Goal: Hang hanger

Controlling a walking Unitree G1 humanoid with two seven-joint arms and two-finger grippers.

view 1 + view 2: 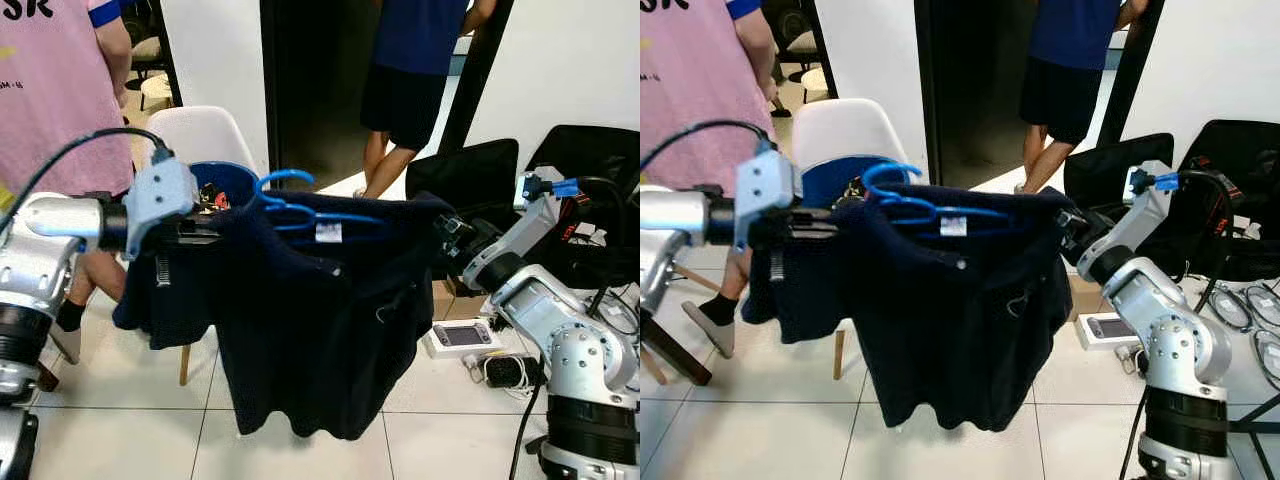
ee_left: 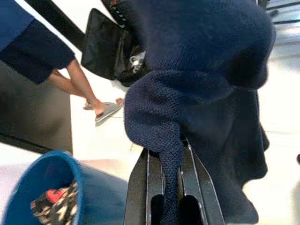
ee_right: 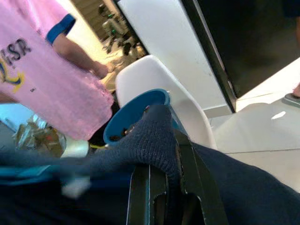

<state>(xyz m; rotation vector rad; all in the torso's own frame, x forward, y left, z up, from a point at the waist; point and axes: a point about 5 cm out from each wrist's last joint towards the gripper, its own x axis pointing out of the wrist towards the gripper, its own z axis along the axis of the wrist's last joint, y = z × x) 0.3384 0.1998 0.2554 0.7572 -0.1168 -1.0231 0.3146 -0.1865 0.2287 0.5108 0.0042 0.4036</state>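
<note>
White floor tiles (image 1: 130, 420) run under your robot, with a white wall (image 1: 580, 70) to the right and a dark doorway (image 1: 310, 80) straight ahead. You have a dark navy knitted sweater (image 1: 320, 320) stretched between the two arms, hanging in front of the robot. Your left gripper (image 1: 205, 228) is clamped on the sweater's left shoulder; in the left wrist view you can see a fold of knit squeezed between the two black fingers (image 2: 140, 187). Your right gripper (image 1: 447, 232) pinches the right shoulder the same way, and the right wrist view shows the fabric bunched between its fingers (image 3: 187, 173).

You can see the blue plastic hanger (image 1: 300, 208) sitting inside the neck of the sweater, its hook rising above the collar and curling toward the right, its bars just above a small white label (image 1: 328, 232). The hanger is carried by the garment alone and hangs from nothing.

Behind the sweater on the left stands a white chair (image 1: 200, 135) holding a blue bucket (image 1: 228, 182) with some patterned cloth in it. A person in a pink shirt (image 1: 50, 90) stands at the far left, and a second person in dark blue shorts (image 1: 405, 100) stands in the doorway. On the right you have black bags (image 1: 475, 180) against the wall and, on the floor near the right arm, a small white device (image 1: 462, 338) with cables beside it.
</note>
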